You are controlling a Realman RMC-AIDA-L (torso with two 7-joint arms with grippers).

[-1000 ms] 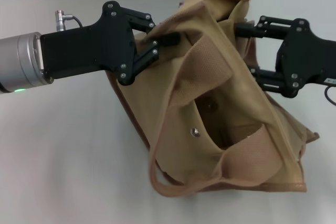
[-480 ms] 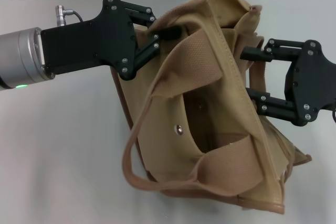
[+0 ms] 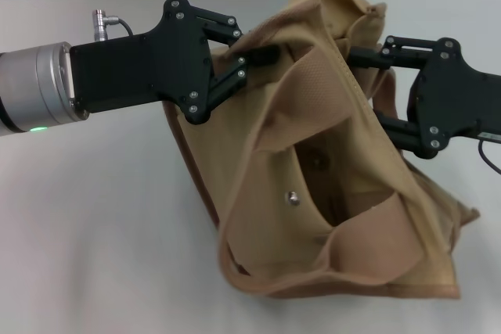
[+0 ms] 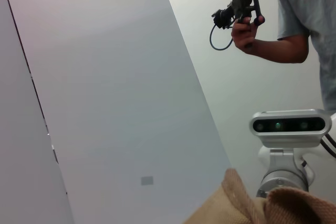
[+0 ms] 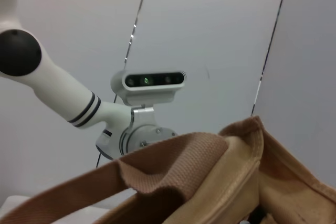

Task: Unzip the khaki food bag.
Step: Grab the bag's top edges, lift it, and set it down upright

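The khaki food bag [image 3: 329, 185] lay slumped on its side on the white table [image 3: 102, 224], held up at its upper end between my two grippers, with its front pocket facing the head camera. On that pocket I noted the metal snap [image 3: 292, 198] and, deeper in the gaping opening, a brown button [image 3: 317, 161]. One wide webbing handle [image 3: 313, 95] was draped across the upper face of the bag; the second handle [image 3: 368, 236] sagged across the lower face towards the brown-piped bottom edge.

The left gripper [image 3: 254, 54] came in from the left side, and I recorded its fingers [image 3: 262, 54] pinched together on a fold of canvas at the bag's upper left edge. The right gripper [image 3: 376, 87] reached in from the right side with its two fingers spread apart, the upper one against the bunched top of the bag and the lower one pressed into the canvas below it. I could not tell whether it actually held any fabric.

The left wrist view showed only a tip of tan canvas [image 4: 247, 203], the right arm's wrist camera [image 4: 290, 128] and a bystander's hand [image 4: 245, 31] holding a controller. The right wrist view showed webbing [image 5: 173, 156] and the bag's top hem [image 5: 247, 145].
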